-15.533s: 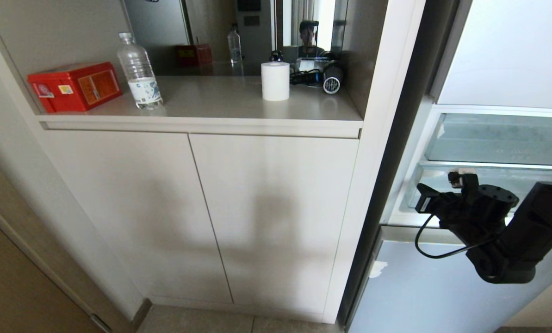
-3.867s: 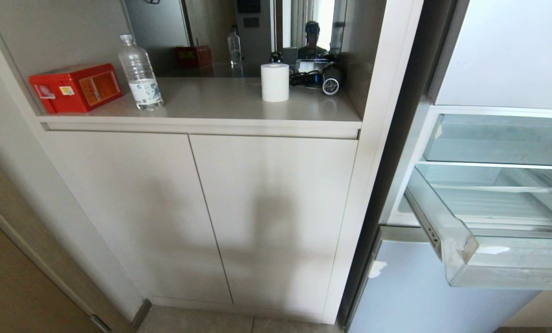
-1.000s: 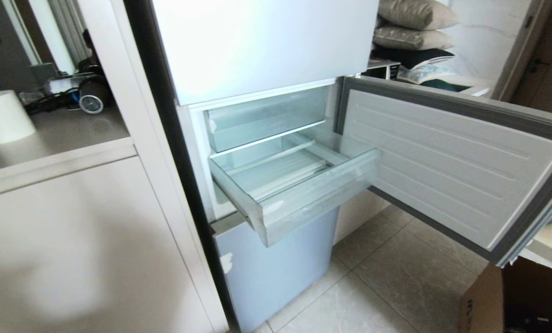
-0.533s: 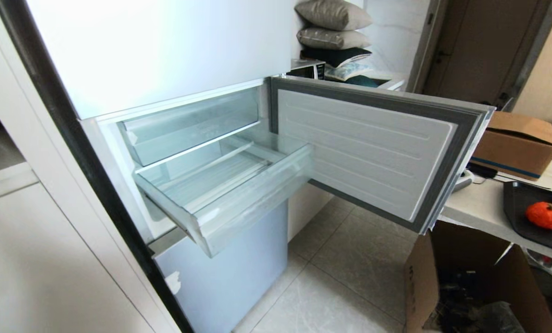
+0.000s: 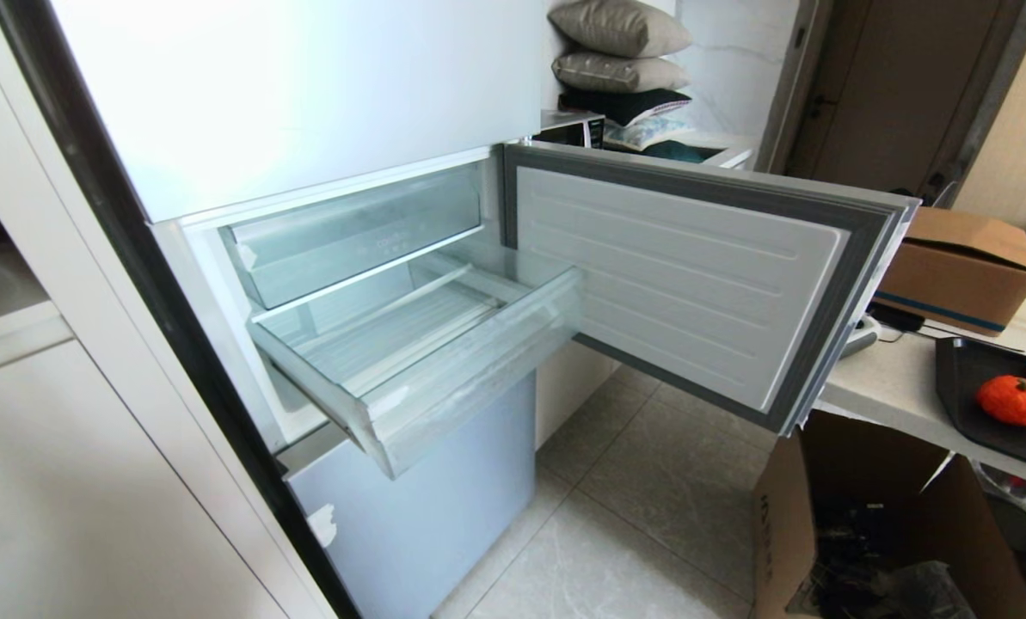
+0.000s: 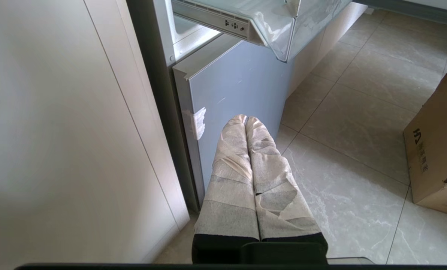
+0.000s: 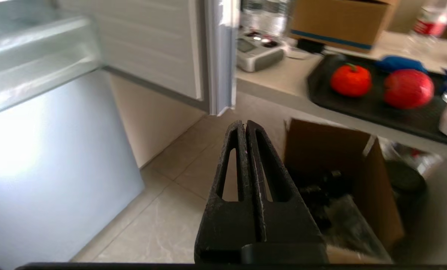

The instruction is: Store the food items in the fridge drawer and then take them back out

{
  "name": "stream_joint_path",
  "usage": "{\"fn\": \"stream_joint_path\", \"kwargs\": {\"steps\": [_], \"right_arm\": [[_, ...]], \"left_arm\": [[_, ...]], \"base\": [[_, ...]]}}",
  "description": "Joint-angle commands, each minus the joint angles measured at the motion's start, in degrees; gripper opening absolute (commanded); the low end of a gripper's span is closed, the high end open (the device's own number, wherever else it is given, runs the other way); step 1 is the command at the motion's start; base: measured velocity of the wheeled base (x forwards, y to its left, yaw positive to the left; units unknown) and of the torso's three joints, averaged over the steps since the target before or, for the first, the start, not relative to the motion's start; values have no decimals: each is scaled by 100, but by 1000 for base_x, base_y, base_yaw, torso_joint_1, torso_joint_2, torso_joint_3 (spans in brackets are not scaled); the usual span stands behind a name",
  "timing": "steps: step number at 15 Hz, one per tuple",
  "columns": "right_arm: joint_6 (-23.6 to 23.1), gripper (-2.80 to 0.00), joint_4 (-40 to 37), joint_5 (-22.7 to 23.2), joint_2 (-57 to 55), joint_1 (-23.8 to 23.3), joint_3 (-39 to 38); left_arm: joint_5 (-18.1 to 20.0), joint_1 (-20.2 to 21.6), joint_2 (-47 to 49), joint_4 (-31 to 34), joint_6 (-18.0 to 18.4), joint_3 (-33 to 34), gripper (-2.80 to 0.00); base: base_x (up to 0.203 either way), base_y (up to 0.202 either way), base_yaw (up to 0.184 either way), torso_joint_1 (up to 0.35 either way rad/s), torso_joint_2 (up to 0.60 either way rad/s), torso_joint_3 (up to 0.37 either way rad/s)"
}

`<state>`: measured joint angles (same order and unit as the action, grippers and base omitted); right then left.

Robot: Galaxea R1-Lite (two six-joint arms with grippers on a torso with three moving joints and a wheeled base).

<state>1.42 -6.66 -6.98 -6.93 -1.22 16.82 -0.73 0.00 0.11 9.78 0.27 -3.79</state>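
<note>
A: Where does the fridge drawer [image 5: 409, 361] stand?

B: It is pulled out of the fridge, under a shorter clear bin [image 5: 353, 232], with nothing on its ribbed floor. The fridge door [image 5: 693, 275] hangs open at 3 o'clock of it in the head view.

A: And the food?

B: An orange-red fruit [image 5: 1011, 401] lies on a dark tray [image 5: 960, 378] on the counter [image 5: 891, 387], far at 3 o'clock from the drawer. In the right wrist view this fruit [image 7: 350, 80] sits just beside a second red fruit [image 7: 408, 88] on the same tray.

A: How is the right gripper [image 7: 244, 125]?

B: Its black fingers are pressed together and hold nothing. It hangs over the floor, beside an open cardboard box [image 7: 343, 176]. The fruit is at about 2 o'clock from its tips, well apart.

A: The left gripper [image 6: 245, 119]?

B: Its taped fingers are also pressed together, empty. It is low before the lower fridge door [image 6: 242, 86]; the drawer corner is at 12 o'clock, above it, not touching.
</note>
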Motion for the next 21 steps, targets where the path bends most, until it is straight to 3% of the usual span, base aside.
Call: {"fn": "stream_joint_path", "kwargs": {"steps": [1,4,8,11,14,15,18,21], "right_arm": [[185,-280,-87,-147,-974,-167,530],[801,-280,-137,-315,-2747,-1076,1065],[1182,-280,931,166,-5127,-2070,1257],[1155,-280,2056,330,-6780,-2636,1297],[690,-280,3577,389,-8336,-3108,1361],[451,0,4152,390,-8773,-3227,1404],[-23,0,4824,412,-9489,-3696,1840],[-44,0,4664,519,-9873,-4005,2554]], "left_arm": [[-6,0,-2,7,0,1,-280],[3,0,-2,7,0,1,-280],[-5,0,-2,7,0,1,-280],[-6,0,-2,7,0,1,-280],[-6,0,-2,7,0,1,-280],[-6,0,-2,7,0,1,-280],[2,0,-2,7,0,1,-280],[2,0,-2,7,0,1,-280]], "base": [[0,0,0,0,0,0],[0,0,0,0,0,0],[0,0,0,0,0,0],[0,0,0,0,0,0],[0,0,0,0,0,0],[0,0,0,0,0,0],[0,0,0,0,0,0],[0,0,0,0,0,0]]}}
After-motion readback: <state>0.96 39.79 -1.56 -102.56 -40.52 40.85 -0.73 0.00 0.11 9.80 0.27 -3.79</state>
